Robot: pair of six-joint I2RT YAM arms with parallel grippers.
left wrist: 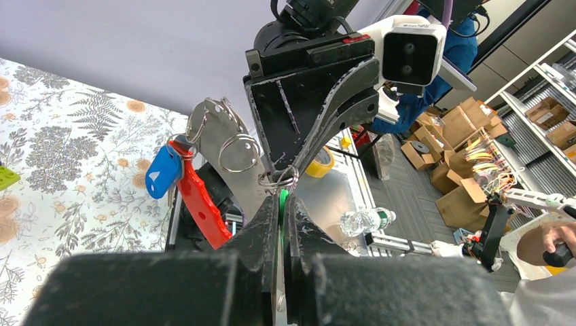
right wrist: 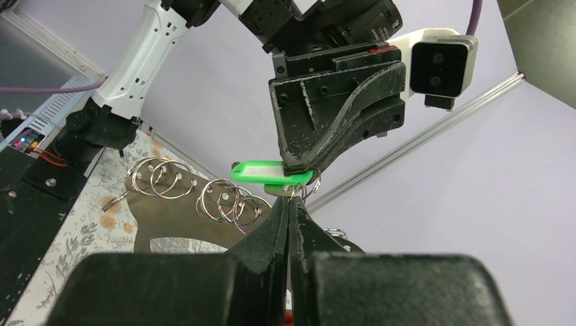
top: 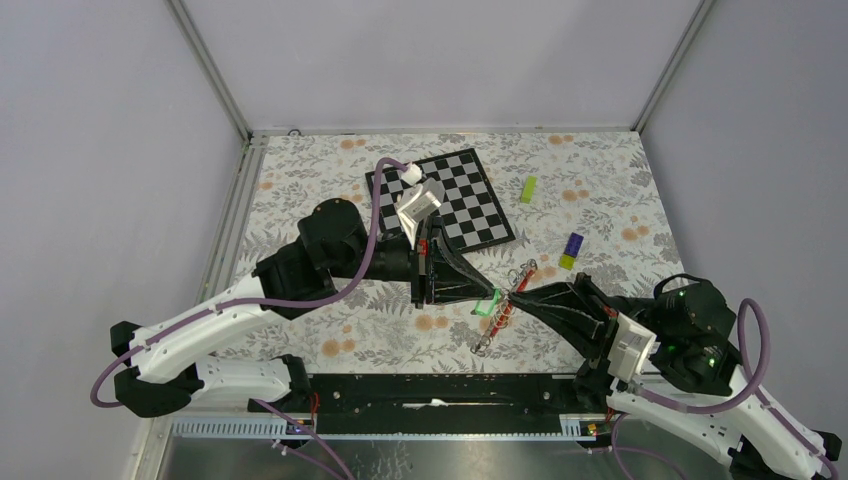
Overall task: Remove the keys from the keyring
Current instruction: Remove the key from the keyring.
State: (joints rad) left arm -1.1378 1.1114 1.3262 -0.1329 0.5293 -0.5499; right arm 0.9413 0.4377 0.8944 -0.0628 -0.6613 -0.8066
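Note:
The green-headed key point(top: 487, 303) hangs above the table with my left gripper point(left wrist: 283, 204) shut on its green head point(right wrist: 272, 171). Opposite it, my right gripper point(right wrist: 290, 202) is shut on the small silvery keyring point(left wrist: 278, 180) at the key's end. The two grippers meet tip to tip, left gripper point(top: 482, 300) and right gripper point(top: 517, 293). A flat metal plate point(left wrist: 221, 136) carrying several more rings point(right wrist: 231, 200) hangs beside them. A blue-headed key point(left wrist: 163, 173) and a red strap point(left wrist: 200, 204) dangle from it.
A chessboard point(top: 450, 195) lies behind the left arm. A lime-green block point(top: 528, 189) and a purple-and-yellow block point(top: 572, 250) lie at the back right on the flowered cloth. A black rail point(top: 440, 390) runs along the near edge.

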